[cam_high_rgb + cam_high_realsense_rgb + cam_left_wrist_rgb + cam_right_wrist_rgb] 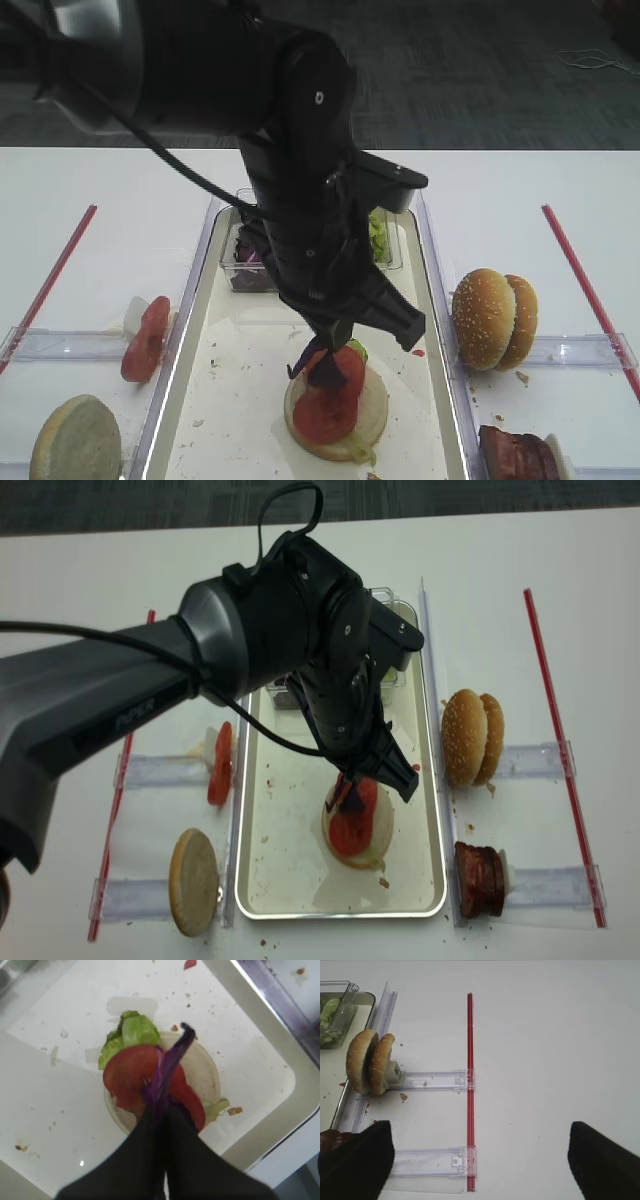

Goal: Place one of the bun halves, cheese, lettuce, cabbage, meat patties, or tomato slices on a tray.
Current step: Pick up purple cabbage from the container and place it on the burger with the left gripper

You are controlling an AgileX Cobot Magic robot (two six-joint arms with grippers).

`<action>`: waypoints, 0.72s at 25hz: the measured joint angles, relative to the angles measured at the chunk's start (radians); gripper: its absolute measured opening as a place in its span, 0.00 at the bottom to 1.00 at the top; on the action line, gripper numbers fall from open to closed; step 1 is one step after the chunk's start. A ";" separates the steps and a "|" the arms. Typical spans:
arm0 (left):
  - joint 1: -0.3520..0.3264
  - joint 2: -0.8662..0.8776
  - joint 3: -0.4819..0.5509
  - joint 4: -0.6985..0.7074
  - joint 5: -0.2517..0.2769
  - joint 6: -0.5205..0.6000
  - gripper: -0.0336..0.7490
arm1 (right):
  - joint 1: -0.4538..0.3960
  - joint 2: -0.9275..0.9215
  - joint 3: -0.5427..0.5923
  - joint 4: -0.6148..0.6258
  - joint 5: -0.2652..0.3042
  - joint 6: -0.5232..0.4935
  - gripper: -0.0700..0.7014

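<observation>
The tray (255, 880) ran near-to-far down the middle of the white table (560, 560), silver rim, cream crumb-speckled floor. The left arm (120, 700) reached in from the left and blocked much of the tray in both high views. Left gripper (161, 1110) was pinched shut on a strip of purple cabbage (167, 1067), right over the stack; the left wrist view showed the strip lying up across the tomato slices (132, 1072), with lettuce (132, 1032) poking out on the far-left side and a pale bun half (202, 1067) underneath. The stack sat in the near half of the tray; whether the strip's free end rested on the tomato I couldn't tell. Clear tubs at the tray's far end: purple shreds (245, 265) left, green leaves (327, 1015) right. Sesame buns (470, 738) stood on edge on a clear rack right of the tray, meat patties (478, 878) nearer on the next rack. Left of the tray were a tomato slice on edge (219, 765) and a flat pale bun (193, 880). The right wrist view alone showed the right gripper (480, 1160), fingers (605, 1160) spread wide apart, holding nothing, over bare table by a red strip (470, 1085); the right gripper was out of both high views.
</observation>
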 joint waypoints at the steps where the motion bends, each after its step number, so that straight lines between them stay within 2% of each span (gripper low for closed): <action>1: 0.000 0.006 0.008 -0.002 -0.002 0.000 0.04 | 0.000 0.000 0.000 0.000 0.000 0.000 0.99; 18: -0.002 0.081 0.016 -0.049 -0.034 0.022 0.04 | 0.000 0.000 0.000 0.000 0.000 0.000 0.99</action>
